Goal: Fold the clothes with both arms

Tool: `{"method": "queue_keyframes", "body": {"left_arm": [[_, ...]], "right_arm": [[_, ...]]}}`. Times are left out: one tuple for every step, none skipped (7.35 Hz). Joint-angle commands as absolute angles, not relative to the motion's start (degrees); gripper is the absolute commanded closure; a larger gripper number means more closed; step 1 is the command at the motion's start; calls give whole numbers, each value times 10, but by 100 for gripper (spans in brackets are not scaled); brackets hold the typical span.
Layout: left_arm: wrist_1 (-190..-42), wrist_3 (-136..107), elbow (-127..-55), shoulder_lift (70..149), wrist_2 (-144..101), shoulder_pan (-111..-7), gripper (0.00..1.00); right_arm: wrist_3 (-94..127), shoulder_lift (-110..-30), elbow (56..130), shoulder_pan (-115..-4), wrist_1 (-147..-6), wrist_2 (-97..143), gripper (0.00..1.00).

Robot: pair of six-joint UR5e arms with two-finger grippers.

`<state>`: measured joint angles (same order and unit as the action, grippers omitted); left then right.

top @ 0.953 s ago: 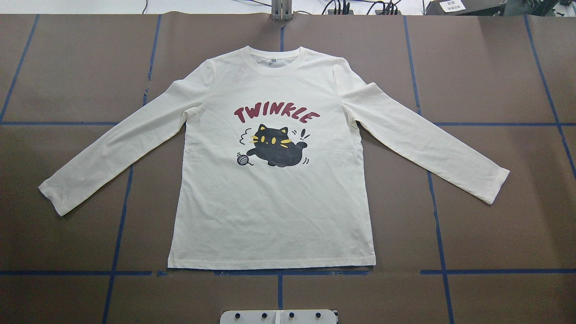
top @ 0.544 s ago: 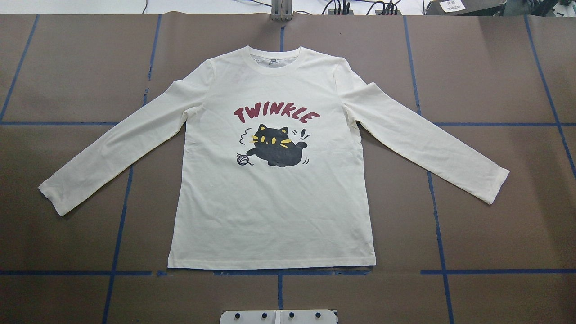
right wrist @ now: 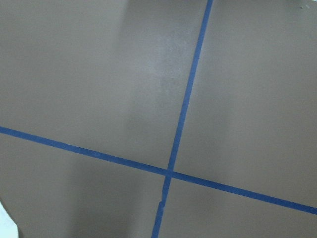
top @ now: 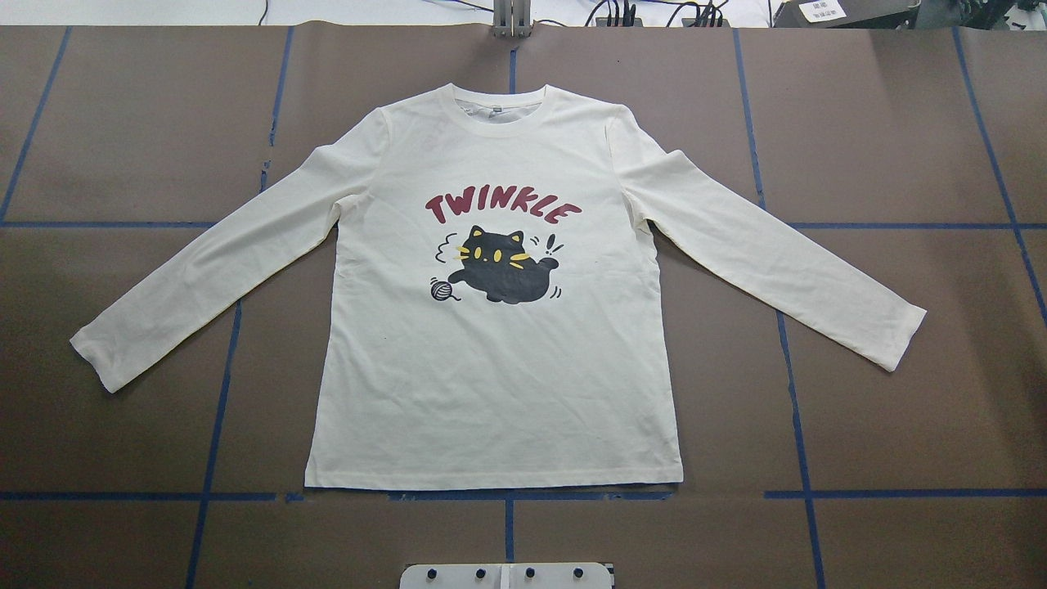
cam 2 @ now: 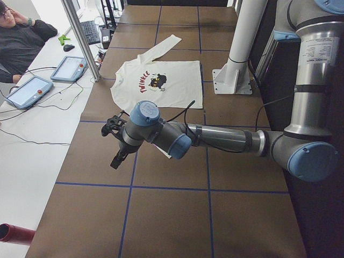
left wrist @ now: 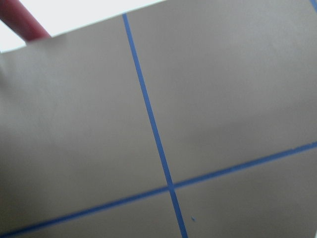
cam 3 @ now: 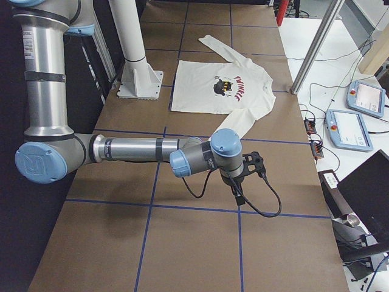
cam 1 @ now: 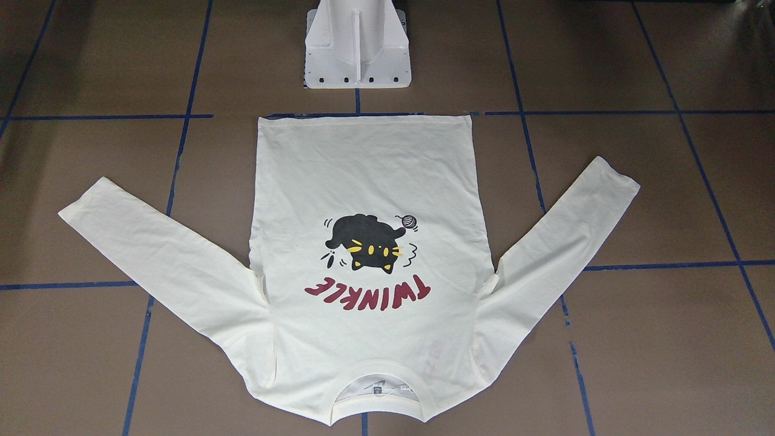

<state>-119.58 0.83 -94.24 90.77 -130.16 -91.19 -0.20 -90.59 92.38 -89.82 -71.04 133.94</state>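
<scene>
T-shirt point(top: 491, 393): flat on the tabletop point(top: 900, 425), print up, sleeves splayed (ready for folding, I judge).
Arms: left arm point(cam 2: 226, 138) and right arm point(cam 3: 134, 149) hover clear of it.
Jaws: cannot tell whether released or clenched.

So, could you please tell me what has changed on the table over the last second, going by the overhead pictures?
Nothing visibly changed. The T-shirt lies flat with the print up and both sleeves spread, in the same place on the table as before.
</scene>
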Motion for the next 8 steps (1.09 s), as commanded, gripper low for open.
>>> {"method": "queue_keyframes", "body": {"left_arm": [[-1220,9,-934,904,-1305,-911,0],[-1220,9,-934,905,-1305,-911,0],[-1221,9,-934,906,-1305,-911,0],[-1221,9,-934,907,-1305,-911,0],[-1222,9,-934,907,-1305,-911,0],[-1222,9,-937,907,-1305,-911,0],[-1221,9,-937,907,-1305,-911,0],[-1222,9,-937,906,-1306,-911,0]], "right_arm": [[36,-931,925,-879,-620,1384,0],[132,-940,926,-844,-558,1384,0],[264,-948,922,-782,-463,1369,0],[359,-961,922,-724,-399,1318,3],[419,-975,921,-673,-356,1271,14],[479,-989,921,-631,-326,1244,21],[487,-1007,920,-590,-296,1211,22],[490,-1008,918,-559,-293,1194,23]]}}
